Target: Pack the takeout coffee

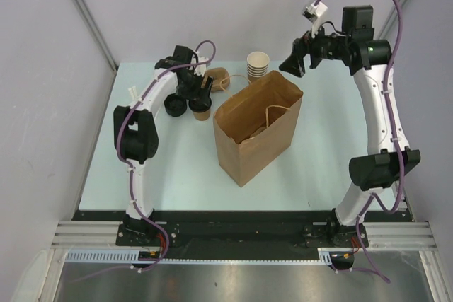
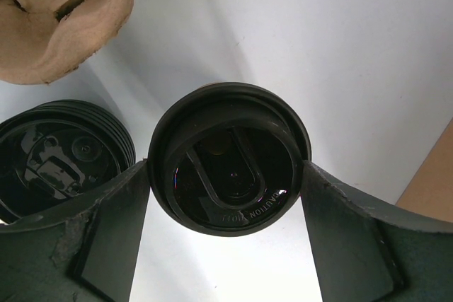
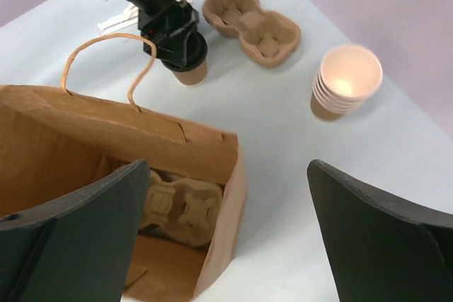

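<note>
— Coffee first: where does it stand?

— The takeout coffee (image 2: 230, 164) is upright on the bench (image 1: 177, 175), just to the left of the paper bag (image 1: 263, 152) and outside it, with its black lid on.

— And the left claw (image 1: 197, 94)?

— It is down over the cup from above. One finger (image 2: 106, 238) lies against each side of the lid's rim. They look as if they touch it, but whether they truly pinch it I cannot tell.

— What else is on that side of the bag?

— A stack of black lids (image 2: 56, 153) sits just beyond the cup, farther from the bag. A pulp cup carrier (image 3: 251, 22) lies behind the cup, off the bag's far left corner.

— And behind the bag?

— A stack of lidless cups (image 3: 347, 79), close to the bag's far corner but not touching it.

— What about the bag itself?

— It stands upright with its mouth open and its twisted paper handles up. A second pulp carrier (image 3: 180, 206) lies on its floor.

— And the right claw (image 1: 291, 65)?

— It hangs in the air above the bag's far right corner, tilted down toward the open mouth. Its fingers are spread wide apart, with nothing between them.
</note>
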Motion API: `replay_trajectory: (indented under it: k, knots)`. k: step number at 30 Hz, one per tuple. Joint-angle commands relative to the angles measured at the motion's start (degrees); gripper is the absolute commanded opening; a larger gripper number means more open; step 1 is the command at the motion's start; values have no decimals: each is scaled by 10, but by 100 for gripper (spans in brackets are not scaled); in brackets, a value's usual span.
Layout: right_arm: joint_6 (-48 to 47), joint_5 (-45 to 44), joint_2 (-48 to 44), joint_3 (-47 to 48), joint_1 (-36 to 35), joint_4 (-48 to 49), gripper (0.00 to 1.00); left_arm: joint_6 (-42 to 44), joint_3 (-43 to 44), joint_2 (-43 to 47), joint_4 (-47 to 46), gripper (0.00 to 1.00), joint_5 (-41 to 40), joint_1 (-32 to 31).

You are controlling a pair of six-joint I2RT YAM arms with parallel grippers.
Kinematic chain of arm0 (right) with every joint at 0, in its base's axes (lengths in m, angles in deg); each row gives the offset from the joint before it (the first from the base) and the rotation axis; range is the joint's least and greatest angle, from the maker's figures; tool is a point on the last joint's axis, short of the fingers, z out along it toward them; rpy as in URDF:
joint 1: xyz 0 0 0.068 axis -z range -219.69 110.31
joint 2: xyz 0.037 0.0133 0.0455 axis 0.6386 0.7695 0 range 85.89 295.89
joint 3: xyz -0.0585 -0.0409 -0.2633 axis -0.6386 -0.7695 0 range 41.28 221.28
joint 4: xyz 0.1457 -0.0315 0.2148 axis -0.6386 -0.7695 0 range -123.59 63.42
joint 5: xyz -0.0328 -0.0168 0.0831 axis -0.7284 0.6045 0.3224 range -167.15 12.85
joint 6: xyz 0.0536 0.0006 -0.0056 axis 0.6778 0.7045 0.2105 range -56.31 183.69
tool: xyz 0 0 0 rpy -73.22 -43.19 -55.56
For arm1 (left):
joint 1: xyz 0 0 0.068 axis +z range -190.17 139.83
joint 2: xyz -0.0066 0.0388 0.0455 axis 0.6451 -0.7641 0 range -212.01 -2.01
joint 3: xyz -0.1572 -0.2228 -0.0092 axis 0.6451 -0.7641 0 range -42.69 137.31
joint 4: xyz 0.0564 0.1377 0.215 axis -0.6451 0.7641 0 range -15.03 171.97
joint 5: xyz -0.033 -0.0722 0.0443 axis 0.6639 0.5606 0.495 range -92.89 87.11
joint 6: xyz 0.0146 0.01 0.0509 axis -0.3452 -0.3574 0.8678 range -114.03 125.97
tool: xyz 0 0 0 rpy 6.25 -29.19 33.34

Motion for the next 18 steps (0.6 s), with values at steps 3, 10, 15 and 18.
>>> replay_trajectory:
  k: [3, 10, 15, 18]
  knots:
    - [-175, 55, 57, 104, -48, -48, 100, 42, 15, 28, 5, 54, 42, 4]
    - [-385, 21, 93, 125, -104, -134, 100, 56, 5, 41, 10, 45, 65, 4]
    - [-468, -2, 117, 133, -128, -151, 99, 54, 0, 49, 12, 42, 68, 4]
    - [-495, -1, 131, 140, -137, -176, 98, 54, -5, 54, 9, 42, 72, 4]
